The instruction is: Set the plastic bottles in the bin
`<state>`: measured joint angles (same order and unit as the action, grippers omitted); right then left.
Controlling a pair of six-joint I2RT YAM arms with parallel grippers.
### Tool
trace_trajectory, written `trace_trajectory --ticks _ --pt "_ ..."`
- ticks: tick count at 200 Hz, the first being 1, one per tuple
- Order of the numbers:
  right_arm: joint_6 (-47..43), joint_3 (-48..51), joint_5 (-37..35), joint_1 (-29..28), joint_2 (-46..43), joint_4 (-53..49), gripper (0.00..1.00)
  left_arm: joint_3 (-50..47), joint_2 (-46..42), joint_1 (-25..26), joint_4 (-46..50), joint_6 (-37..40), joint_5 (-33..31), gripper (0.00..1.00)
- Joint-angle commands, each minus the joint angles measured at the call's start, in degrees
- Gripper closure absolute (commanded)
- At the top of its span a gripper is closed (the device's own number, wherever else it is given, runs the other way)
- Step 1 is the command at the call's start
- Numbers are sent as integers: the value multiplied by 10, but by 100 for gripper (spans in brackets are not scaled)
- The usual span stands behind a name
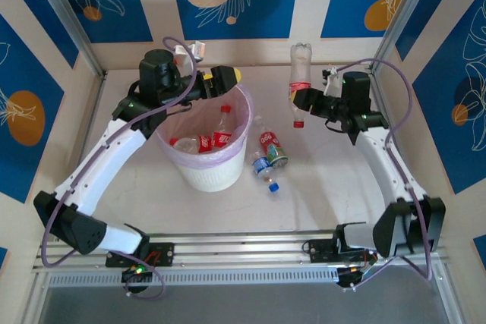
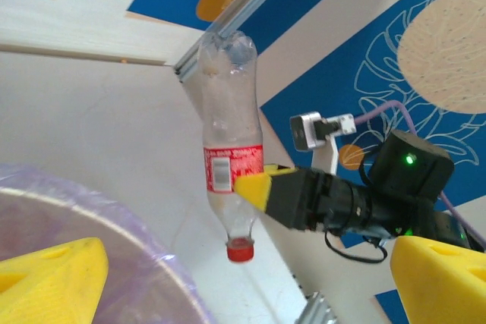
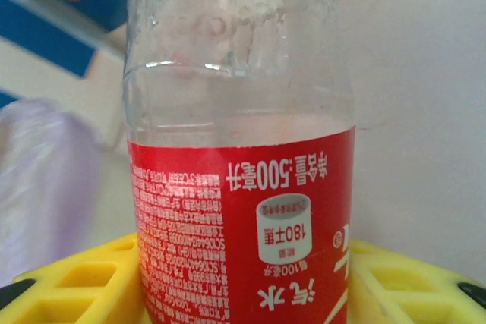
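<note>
1. Right gripper (image 1: 301,101), seen from overhead, is clamped across the labelled middle of a red-label bottle (image 1: 301,73). The bottle hangs clear of the table (image 1: 334,187), upside down, red cap lowest, long axis near upright. The bin (image 1: 228,176) lies to this gripper's left, well apart. Left gripper (image 1: 222,80) hovers over the bin's far rim, so it is the nearer one to the bin, but it carries nothing. Some binned bottles (image 1: 214,138) lie inside. Two loose bottles (image 1: 269,153) lie on the table between bin and right gripper, just beside the bin.

2. From the left wrist, the left gripper (image 2: 247,286) stands spread wide, its yellow fingers (image 2: 53,278) empty. The bin's purple-lined rim (image 2: 114,210) sits just below it. Ahead of it, the right gripper (image 2: 250,187) pinches the red-label bottle (image 2: 231,149) at the label, cap pointing down.

3. From the right wrist, the red-label bottle (image 3: 239,187) stands between the right gripper's (image 3: 243,294) yellow fingers (image 3: 76,286), its label print inverted. A pale purple blur to the left of the fingers is probably the bin (image 3: 38,172). The coming move looks like a carry leftward until the cap is over the opening, then a release. The left gripper over the rim may crowd that path.
</note>
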<state>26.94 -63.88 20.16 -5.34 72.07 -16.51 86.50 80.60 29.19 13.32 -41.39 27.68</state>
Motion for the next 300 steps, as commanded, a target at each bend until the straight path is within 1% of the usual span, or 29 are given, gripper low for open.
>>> trace_trajectory --ticks 1,23,53,75,105,123,168,223,277,294,300 --pt "-14 18 120 0 -52 41 48 4 15 14 -53 -30 45 5" --pt "6 25 177 -3 -88 49 49 24 36 31 -51 -24 62 5" --pt "31 15 222 -15 -106 38 51 55 72 66 -51 -9 81 5" --pt "38 9 238 -27 -110 35 52 69 94 86 -68 -11 104 4" --pt "39 5 243 -42 -117 34 52 75 115 101 -91 -19 102 4" --pt "41 7 245 -49 -122 38 52 75 125 104 -114 -34 99 5" --pt "65 16 257 -57 -119 81 52 88 146 118 -124 -42 95 12" --pt "78 18 260 -62 -106 111 52 88 153 123 -128 -42 89 26" --pt "80 20 261 -62 -101 120 52 85 150 123 -120 -35 79 38" --pt "82 18 261 -61 -98 123 51 85 149 124 -114 -28 74 40" --pt "82 18 262 -61 -97 122 49 85 149 123 -112 -26 71 41"
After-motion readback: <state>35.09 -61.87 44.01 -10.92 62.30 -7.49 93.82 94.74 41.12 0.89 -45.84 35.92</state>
